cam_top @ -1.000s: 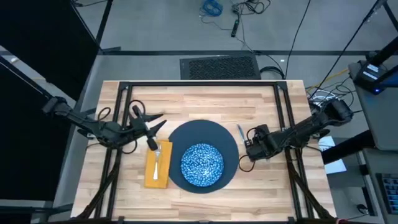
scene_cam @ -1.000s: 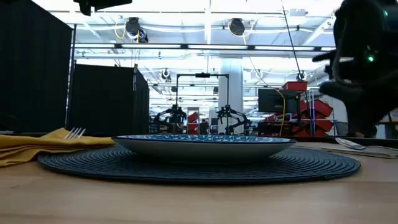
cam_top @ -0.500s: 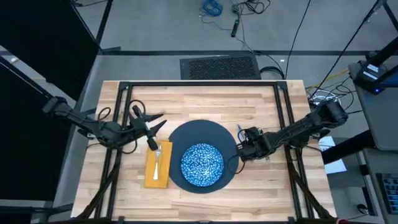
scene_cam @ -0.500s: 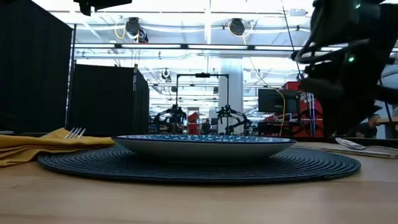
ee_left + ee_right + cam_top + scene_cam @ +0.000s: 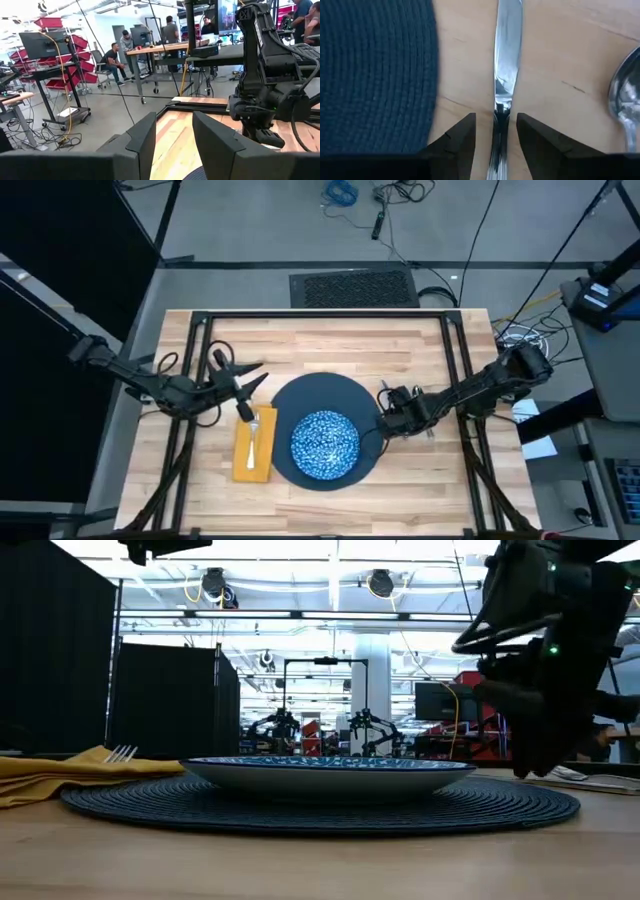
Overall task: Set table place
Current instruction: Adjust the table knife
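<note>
Right hand now astride knife

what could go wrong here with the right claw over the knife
1. The right claw is open astride the knife, which lies flat on the table; closing on so thin a piece may slip or pinch the wood instead.
2. The woven placemat edge sits close beside the knife, so a finger might catch it and drag the speckled dish.
3. The spoon lies just on the other side and might be nudged.
</note>
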